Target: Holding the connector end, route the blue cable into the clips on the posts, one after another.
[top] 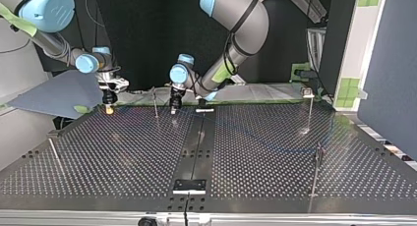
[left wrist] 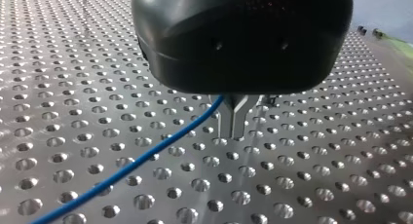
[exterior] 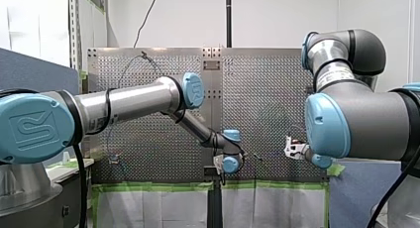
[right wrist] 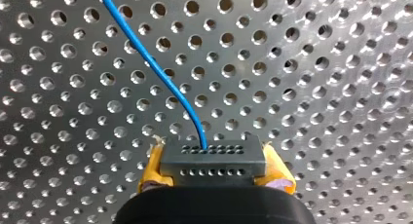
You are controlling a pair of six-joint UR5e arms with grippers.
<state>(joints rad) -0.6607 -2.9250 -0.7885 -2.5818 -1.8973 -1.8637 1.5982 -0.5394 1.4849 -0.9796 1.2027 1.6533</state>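
Note:
In the right wrist view a black connector (right wrist: 213, 160) sits between yellow pads (right wrist: 151, 168), and my right gripper (right wrist: 213, 171) is shut on it. The blue cable (right wrist: 156, 70) leaves the connector and runs away over the perforated plate. In the left wrist view my left gripper (left wrist: 234, 131) has its metal fingers (left wrist: 225, 119) pressed together just above the plate. The blue cable (left wrist: 131, 163) runs up to them and passes out of sight there, gripped between them. In the top view my right gripper (top: 108, 107) is at the left, and my left gripper (top: 173, 107) is beside a thin post (top: 155, 102).
More thin posts stand on the plate: one at the top view's right back (top: 311, 110), one at its right front (top: 317, 169) and one leaning at its left (top: 54, 155). A black bracket (top: 189, 185) sits at the plate's near edge. A grey panel (top: 59, 93) lies beyond my right gripper.

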